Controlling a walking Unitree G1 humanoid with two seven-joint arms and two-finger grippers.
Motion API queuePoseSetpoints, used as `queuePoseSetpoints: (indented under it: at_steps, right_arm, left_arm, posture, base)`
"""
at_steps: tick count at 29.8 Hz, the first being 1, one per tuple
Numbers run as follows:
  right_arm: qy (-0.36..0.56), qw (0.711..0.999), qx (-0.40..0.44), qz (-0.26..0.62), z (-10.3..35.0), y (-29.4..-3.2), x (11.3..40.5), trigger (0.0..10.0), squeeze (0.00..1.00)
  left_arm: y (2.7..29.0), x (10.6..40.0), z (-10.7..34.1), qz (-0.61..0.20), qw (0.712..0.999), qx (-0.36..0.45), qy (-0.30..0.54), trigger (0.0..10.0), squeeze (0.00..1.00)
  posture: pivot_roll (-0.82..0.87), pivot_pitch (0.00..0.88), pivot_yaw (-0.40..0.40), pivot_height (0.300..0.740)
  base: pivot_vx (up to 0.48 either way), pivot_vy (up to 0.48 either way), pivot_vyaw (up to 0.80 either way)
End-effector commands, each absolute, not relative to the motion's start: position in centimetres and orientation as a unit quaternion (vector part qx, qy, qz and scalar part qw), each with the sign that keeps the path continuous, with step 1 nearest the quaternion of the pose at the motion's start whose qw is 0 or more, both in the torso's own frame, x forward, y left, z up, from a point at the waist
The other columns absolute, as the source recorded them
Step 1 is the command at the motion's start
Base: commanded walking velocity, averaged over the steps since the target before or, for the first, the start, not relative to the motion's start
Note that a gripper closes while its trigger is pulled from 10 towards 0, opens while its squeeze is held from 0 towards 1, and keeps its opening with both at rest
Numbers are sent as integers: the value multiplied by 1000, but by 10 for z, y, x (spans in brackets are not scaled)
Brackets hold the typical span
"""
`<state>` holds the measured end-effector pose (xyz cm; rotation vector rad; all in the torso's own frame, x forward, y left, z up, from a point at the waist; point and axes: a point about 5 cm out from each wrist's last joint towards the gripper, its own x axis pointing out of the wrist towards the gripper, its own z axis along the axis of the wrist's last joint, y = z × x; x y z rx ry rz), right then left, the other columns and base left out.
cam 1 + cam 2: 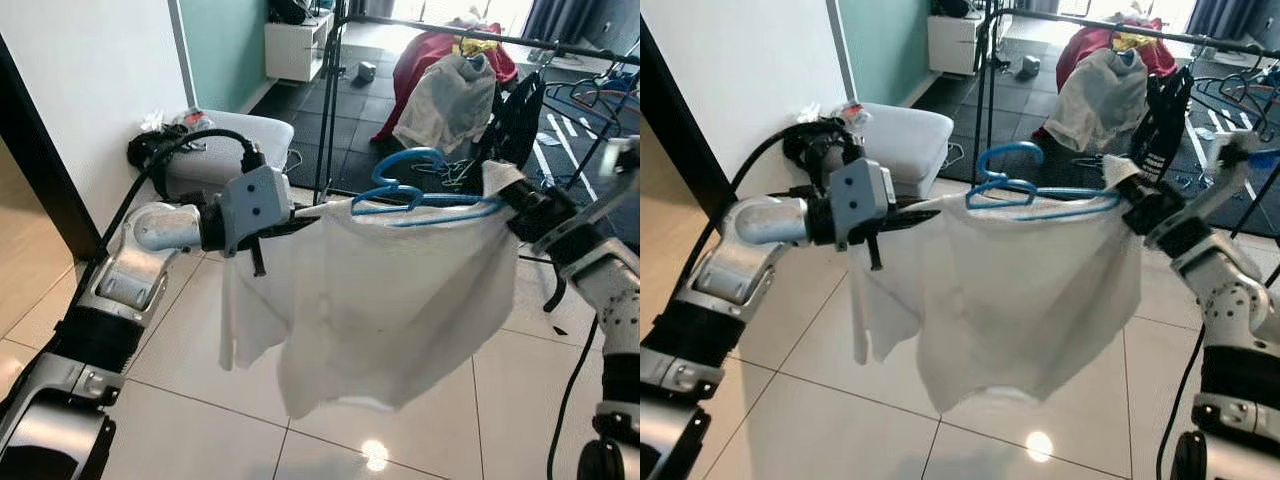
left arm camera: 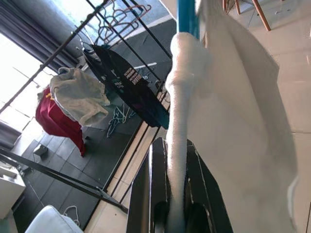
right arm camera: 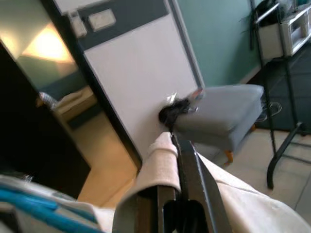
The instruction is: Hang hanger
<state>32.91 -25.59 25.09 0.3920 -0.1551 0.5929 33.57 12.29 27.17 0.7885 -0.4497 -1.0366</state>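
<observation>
Hanger (image 1: 420,185) w/ white garment (image 1: 370,300) being carried, both grippers pinching cloth ends; next needing hook lifted onto far rail (image 1: 500,38).

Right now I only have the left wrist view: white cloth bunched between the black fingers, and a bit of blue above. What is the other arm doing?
Observer: The right claw grips the far shoulder of the white garment. The left claw holds the near one, so the cloth hangs spread between the two arms.
Reviewer: And the blue bit?
Observer: It's a blue hanger lying along the garment's top edge, with its hook sticking up.
Reviewer: Is it on the rail yet?
Observer: No. The black rail, with other clothes on it, stands further back, and the hook is free in the air.
</observation>
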Motion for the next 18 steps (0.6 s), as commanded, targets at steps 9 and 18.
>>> queuePoseSetpoints:
  at_steps: [9,18]
  right_arm:
    - [-23,915,169,364,241,-237,319,0,0]
    - [7,921,145,362,237,-226,324,0,0]
  left_arm:
    - [131,335,272,-481,755,402,-192,10000,0]
    - [127,341,257,-489,750,427,-129,10000,0]
  posture:
    - [-45,86,-44,740]
    - [-49,74,-45,740]
  base:
    - [0,0,0]
    - [0,0,0]
